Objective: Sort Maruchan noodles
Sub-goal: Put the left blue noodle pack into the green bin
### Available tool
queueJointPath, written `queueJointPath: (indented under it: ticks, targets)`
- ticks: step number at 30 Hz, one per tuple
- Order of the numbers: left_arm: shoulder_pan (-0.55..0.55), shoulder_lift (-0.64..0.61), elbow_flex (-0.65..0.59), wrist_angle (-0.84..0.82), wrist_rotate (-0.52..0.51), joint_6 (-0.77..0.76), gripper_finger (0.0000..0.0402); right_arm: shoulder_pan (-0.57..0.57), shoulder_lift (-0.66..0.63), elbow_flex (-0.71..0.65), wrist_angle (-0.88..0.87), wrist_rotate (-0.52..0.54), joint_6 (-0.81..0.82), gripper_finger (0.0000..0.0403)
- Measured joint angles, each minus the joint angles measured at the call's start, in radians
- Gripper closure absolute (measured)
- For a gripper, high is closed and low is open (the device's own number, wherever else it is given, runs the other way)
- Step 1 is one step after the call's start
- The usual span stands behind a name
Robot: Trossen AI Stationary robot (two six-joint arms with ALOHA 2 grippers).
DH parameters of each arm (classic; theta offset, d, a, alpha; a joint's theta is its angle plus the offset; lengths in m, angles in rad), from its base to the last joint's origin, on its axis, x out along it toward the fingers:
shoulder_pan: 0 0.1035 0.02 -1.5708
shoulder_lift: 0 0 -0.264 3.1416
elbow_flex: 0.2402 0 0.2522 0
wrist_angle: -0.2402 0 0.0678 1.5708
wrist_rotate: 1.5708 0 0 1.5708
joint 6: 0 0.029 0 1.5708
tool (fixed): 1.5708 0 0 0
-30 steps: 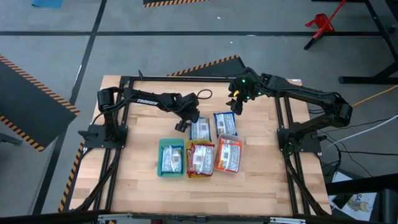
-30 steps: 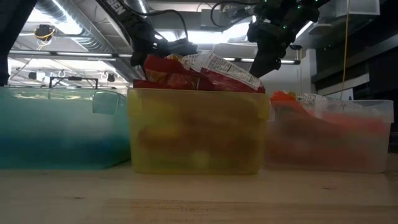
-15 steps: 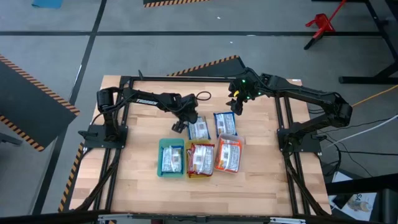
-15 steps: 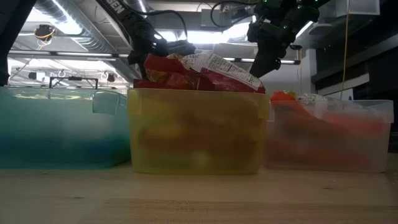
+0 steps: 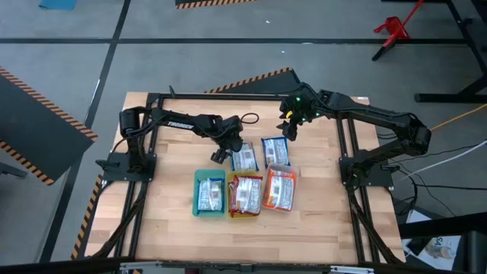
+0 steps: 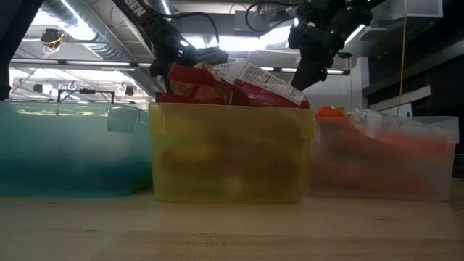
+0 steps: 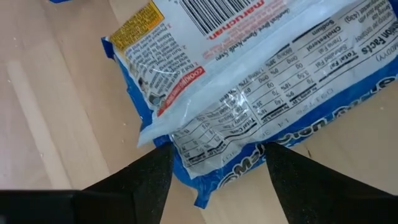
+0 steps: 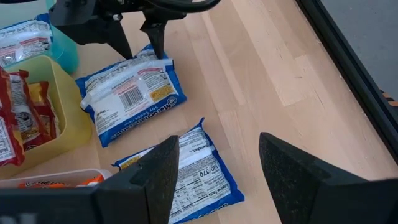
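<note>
Two blue-and-white Maruchan noodle packets lie flat on the wooden table: one [image 5: 244, 159] nearer the left, one [image 5: 275, 150] to its right. My left gripper [image 5: 220, 156] slants down at the first packet's left end, open, one finger on each side of that end [image 7: 205, 168]. My right gripper [image 5: 289, 129] hangs open above the table's far part, holding nothing. Nearer the front edge, blue-and-white packets [image 5: 211, 195] fill the green tray [image 6: 72, 152], red ones [image 5: 245, 195] the yellow tray [image 6: 232, 152], orange ones [image 5: 279, 189] the clear tray [image 6: 384, 159]. My left gripper's fingers [image 7: 155, 177] straddle the packet's left end [image 8: 149, 55], slanting down from the table's left. The packet lies flat on the wood. I cannot tell whether the fingertips touch the wrapper.
The three trays stand side by side in front of the loose packets. A black metal frame [image 5: 228, 97] runs round the table. Bare wood lies left of my left gripper and along the front edge.
</note>
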Motion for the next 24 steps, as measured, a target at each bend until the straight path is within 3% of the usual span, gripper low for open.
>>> queueJointPath:
  ticks: [15, 24]
  targets:
    - [-0.013, 0.045, 0.004, 0.006, -0.009, -0.022, 0.0203, 0.0, 0.0, 0.0, 0.0, 0.0, -0.006, 0.0194]
    - [-0.011, 0.047, 0.003, 0.005, -0.038, -0.046, 0.03, 0.0, 0.0, 0.0, -0.001, 0.0, -0.005, 0.0194]
